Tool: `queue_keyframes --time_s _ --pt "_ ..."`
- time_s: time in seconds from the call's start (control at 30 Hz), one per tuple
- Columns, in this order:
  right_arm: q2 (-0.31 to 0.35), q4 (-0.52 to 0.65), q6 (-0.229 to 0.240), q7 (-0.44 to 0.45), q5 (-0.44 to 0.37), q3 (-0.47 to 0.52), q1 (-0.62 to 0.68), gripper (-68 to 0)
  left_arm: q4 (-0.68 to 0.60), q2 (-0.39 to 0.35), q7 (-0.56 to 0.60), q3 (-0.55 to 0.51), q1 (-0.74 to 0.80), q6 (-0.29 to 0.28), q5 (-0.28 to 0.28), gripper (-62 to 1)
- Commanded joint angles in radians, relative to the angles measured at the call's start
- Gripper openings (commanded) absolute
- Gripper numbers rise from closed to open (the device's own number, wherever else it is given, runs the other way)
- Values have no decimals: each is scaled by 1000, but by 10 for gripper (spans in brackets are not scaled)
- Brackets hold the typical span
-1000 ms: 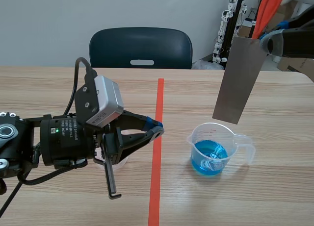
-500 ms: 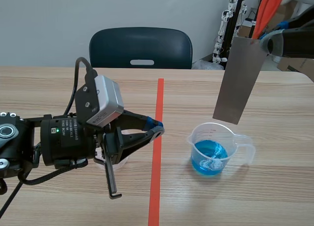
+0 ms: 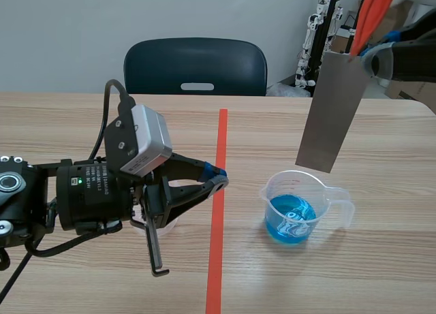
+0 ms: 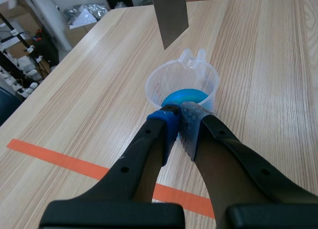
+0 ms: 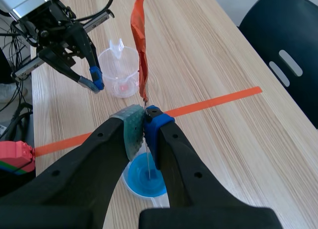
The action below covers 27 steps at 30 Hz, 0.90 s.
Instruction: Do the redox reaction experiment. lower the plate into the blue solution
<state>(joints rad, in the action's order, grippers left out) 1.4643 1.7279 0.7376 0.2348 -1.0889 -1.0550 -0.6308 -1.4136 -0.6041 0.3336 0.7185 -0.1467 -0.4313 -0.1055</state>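
A grey metal plate [image 3: 330,113] hangs tilted from my right gripper [image 3: 366,55], which is shut on its top edge. Its lower edge sits just above the far rim of a clear beaker [image 3: 300,208] that holds the blue solution [image 3: 291,215]. In the right wrist view the plate [image 5: 141,65] is edge-on between my fingertips [image 5: 144,114], and the beaker [image 5: 145,180] lies under them. My left gripper [image 3: 219,178] is shut on nothing, well above the table left of the beaker. From the left wrist the closed fingertips [image 4: 180,114] point at the beaker [image 4: 183,87], with the plate [image 4: 170,15] above it.
A small clear cup [image 3: 170,222] stands under my left arm, also visible as the cup [image 5: 119,65] from the right wrist. An orange tape line [image 3: 218,212] runs down the table's middle. A dark chair [image 3: 195,65] stands behind the table, and clutter fills the back right.
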Motion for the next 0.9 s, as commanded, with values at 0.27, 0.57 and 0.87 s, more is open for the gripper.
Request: queue_keyframes --time_s 0.27,0.57,0.87 --pt "-52 3 8 17 41 14 22 -656 -21 -6 40 -36 30 -2 -13 -422" --pt "-58 -10 7 19 68 14 28 -656 -22 -116 306 -131 167 -2 -14 -256" --pt "-58 -39 8 23 76 14 33 -656 -22 -206 514 -227 368 -2 -14 -126"
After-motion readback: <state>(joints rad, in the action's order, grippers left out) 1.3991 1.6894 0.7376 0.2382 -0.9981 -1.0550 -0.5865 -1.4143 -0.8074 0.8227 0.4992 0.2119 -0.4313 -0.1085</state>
